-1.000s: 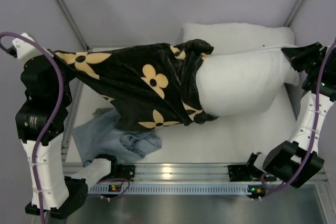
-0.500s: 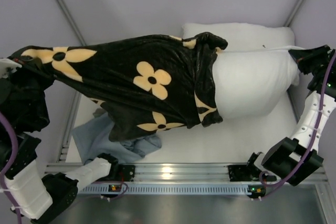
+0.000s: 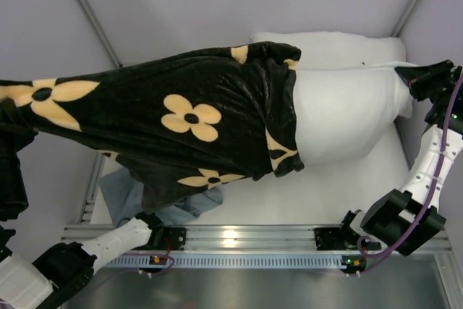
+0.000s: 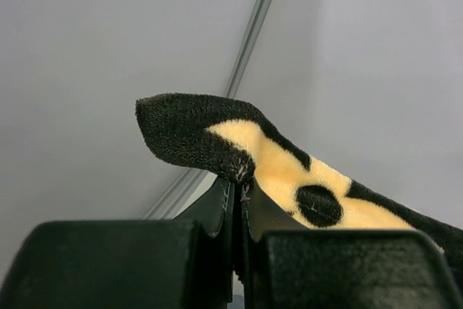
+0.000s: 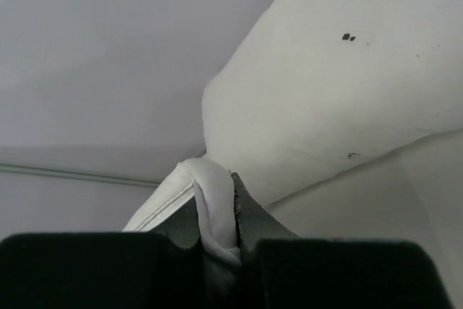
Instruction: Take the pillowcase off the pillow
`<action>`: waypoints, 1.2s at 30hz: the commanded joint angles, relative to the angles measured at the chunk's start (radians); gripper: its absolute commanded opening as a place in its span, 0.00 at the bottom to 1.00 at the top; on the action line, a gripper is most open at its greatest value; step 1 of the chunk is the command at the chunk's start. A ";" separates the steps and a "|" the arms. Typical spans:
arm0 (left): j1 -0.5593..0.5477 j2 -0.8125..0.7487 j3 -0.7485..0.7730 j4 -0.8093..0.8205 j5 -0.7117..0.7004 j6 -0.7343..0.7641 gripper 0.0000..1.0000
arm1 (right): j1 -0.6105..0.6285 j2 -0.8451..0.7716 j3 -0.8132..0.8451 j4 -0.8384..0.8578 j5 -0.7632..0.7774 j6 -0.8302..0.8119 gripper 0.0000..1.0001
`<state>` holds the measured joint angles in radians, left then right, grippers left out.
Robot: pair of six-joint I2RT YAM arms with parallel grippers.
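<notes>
Two grippers are holding opposite ends of one long span stretching across the table [image 3: 340, 197]. The left gripper [image 4: 237, 182] is clamping tight on a corner of the pillowcase [image 3: 181, 117]. In the left wrist view its jaws are pressing together on the black plush edge, and a tan petal with a dark centre is lying just beyond them. In the top view that corner is sitting at the far left edge of the picture, with the fabric running taut from there toward the middle.

The pillowcase is covering only the left end of the pillow [image 3: 347, 117]. Its open mouth is bunching in a crumpled black band around the pillow's middle, and the right half of the pillow is showing bare and white.

The right gripper [image 5: 235, 204] is pinching a white seamed corner of the pillow, its jaws closing on the folded fabric with no gap visible between them. From above, this gripper is sitting at the right edge of the table, against the pillow's right end.

A second white pillow [image 3: 325, 45] is lying behind, along the far side, touching the first one. A blue-grey cloth [image 3: 177, 211] is lying crumpled on the table near the left arm's base, partly hidden under the hanging lower edge of the pillowcase.
</notes>
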<state>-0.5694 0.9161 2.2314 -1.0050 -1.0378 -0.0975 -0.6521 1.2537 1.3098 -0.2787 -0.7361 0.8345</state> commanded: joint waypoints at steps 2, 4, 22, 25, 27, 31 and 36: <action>-0.007 -0.109 0.074 0.273 -0.323 0.209 0.00 | -0.090 0.036 0.057 0.119 0.254 -0.020 0.00; -0.020 -0.135 0.048 0.324 -0.355 0.278 0.00 | -0.098 0.042 0.062 0.119 0.251 -0.018 0.00; -0.070 -0.330 -0.070 0.842 -0.484 0.735 0.00 | -0.124 0.061 0.072 0.127 0.241 -0.009 0.00; -0.075 -0.367 -0.099 0.959 -0.493 0.837 0.00 | -0.132 0.064 0.071 0.128 0.236 -0.009 0.00; -0.083 -0.385 -0.101 0.948 -0.501 0.826 0.00 | -0.132 0.067 0.071 0.130 0.234 -0.003 0.00; -0.093 -0.385 -0.118 0.914 -0.510 0.799 0.00 | -0.132 0.067 0.068 0.145 0.225 0.008 0.00; -0.095 -0.352 -0.136 0.910 -0.498 0.773 0.00 | -0.132 0.070 0.062 0.145 0.233 0.005 0.00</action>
<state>-0.6632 0.6506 2.0426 -0.2993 -1.4906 0.6262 -0.7296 1.3144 1.3254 -0.2768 -0.7101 0.8413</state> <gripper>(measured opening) 0.026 0.049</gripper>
